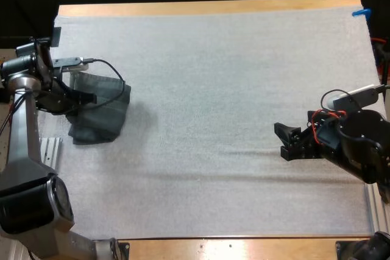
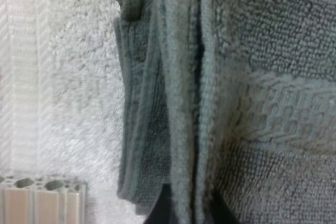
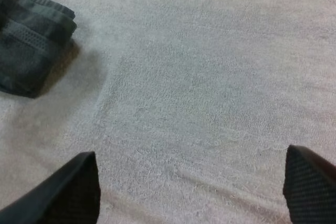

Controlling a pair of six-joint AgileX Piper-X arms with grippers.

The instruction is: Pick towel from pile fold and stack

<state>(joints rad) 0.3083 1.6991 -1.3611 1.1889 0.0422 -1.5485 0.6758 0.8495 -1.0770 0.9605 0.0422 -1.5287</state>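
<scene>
At the mat's [image 1: 213,89] left edge, gripping the folded towel [image 1: 100,117] with left gripper [image 1: 84,97]; at right, holding right gripper [image 1: 287,142] wide open above bare mat.

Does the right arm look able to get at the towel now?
Probably yes: bare mat lies between the open right end effector and the towel, though the left end effector grips it.

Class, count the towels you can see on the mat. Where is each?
1. The towel is folded, near the mat's left edge in the high view, with the left arm's jaws shut on it; its layers may hide another.
</scene>
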